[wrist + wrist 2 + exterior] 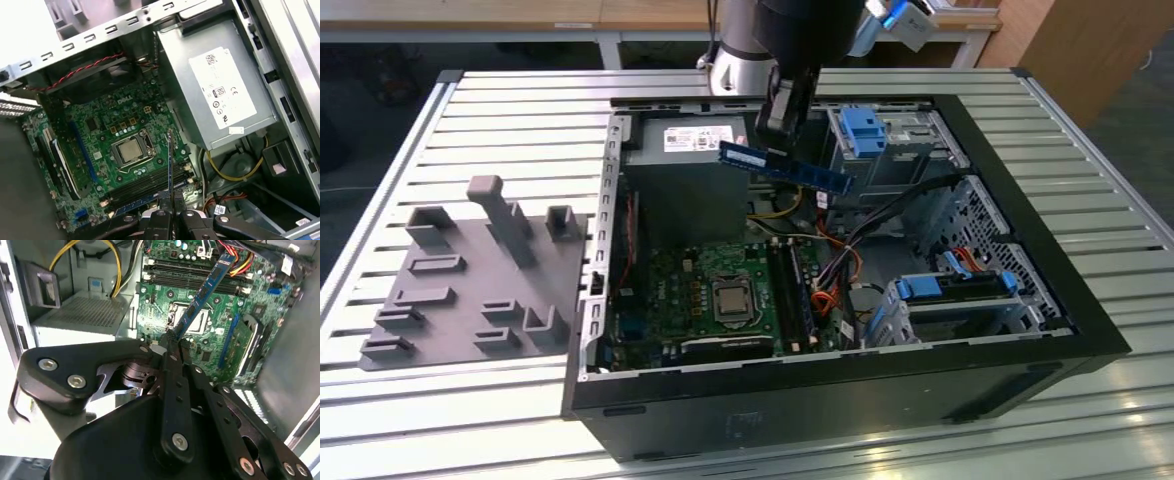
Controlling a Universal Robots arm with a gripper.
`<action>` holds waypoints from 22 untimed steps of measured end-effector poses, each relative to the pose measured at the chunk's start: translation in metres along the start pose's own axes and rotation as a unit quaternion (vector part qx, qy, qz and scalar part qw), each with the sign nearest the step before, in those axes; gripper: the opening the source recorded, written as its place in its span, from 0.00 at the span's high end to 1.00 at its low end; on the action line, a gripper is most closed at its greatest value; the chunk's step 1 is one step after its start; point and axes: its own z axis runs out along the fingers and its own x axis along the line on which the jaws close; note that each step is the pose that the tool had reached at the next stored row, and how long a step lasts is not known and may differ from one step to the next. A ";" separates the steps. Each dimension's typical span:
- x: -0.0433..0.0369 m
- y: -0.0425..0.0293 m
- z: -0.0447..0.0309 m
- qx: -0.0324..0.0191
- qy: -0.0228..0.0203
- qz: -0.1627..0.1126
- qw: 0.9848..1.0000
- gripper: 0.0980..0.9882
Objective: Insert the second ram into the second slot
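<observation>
My gripper [775, 135] is shut near the middle of the second ram [790, 168], a thin blue stick that hangs roughly level above the open computer case [854, 375], over its power supply side. In the second wrist view the second ram [204, 290] juts out from the gripper [172, 342] over the green motherboard [165, 300]. The first wrist view shows the second ram [170, 165] edge-on, rising from the gripper [170, 212] above the long dark memory slots [145, 186] beside the processor socket [131, 150]. Which of these is the second slot I cannot tell.
A grey power supply [687, 175] fills the case's far corner, with yellow cables [235, 172] beside it. Bright blue drive-bay clips [861, 130] and a drive cage [947, 290] stand on the exterior view's right. Loose cables [847, 250] cross the case. A grey fixture [467, 290] lies outside on the exterior view's left.
</observation>
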 end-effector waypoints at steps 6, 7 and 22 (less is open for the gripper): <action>0.0000 0.0000 0.0001 0.001 -0.002 0.047 0.999 0.96; 0.0000 0.0000 0.0002 0.001 -0.002 0.053 0.999 0.96; 0.0000 0.0000 0.0004 0.002 -0.005 0.145 0.989 0.96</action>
